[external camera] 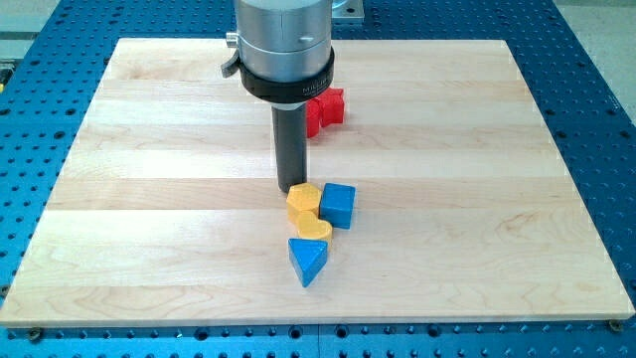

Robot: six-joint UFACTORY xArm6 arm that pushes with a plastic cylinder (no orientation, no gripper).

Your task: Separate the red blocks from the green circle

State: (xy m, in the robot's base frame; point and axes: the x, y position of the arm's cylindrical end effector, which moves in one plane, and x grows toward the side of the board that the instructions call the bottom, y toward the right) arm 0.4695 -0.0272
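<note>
Two red blocks sit near the view's top centre, partly hidden behind the arm's body; their shapes are unclear. I see no green circle. My tip [293, 188] rests on the board just at the upper left of a yellow block [303, 197], well below the red blocks. The rod rises from it to the grey arm body [283, 45].
Below the tip lies a cluster: the yellow block, a yellow heart-shaped block [312, 227] under it, a blue cube [338, 205] to their right, and a blue triangular block [307, 261] at the bottom. The wooden board [129, 199] lies on a blue perforated table [606, 119].
</note>
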